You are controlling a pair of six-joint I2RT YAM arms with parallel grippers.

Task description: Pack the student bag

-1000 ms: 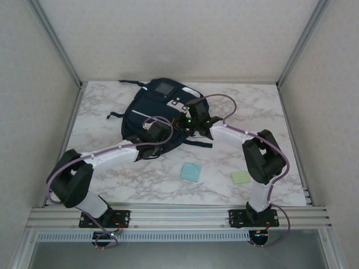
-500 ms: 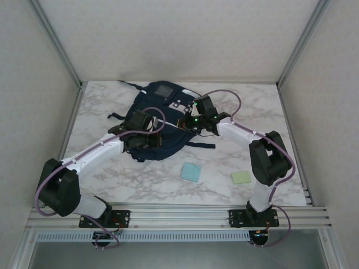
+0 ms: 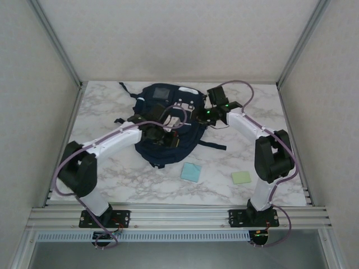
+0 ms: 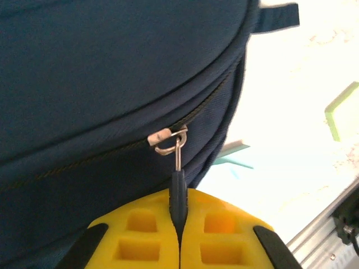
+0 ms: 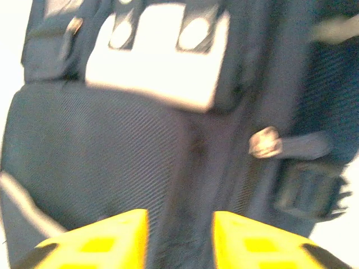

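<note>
Navy fabric of the bag (image 3: 147, 112) lies beneath both grippers, toward the far middle of the marble table (image 3: 269, 112). The left gripper (image 4: 178, 216) has its yellow fingers (image 4: 140, 235) pressed together, clamped on the dark zip pull (image 4: 178, 188). The pull hangs from a metal slider (image 4: 167, 140) just ahead of the fingertips, on the bag's zip line. The right gripper (image 5: 179, 235) has its fingers well apart, with bag fabric showing between and beyond them. That view is blurred, so contact cannot be told. A white buckle patch (image 5: 157, 61) sits ahead of its fingertips. A blue pad (image 3: 192, 172) and a green pad (image 3: 242, 177) lie on the table behind the grippers, toward the arm bases, apart from the bag.
</note>
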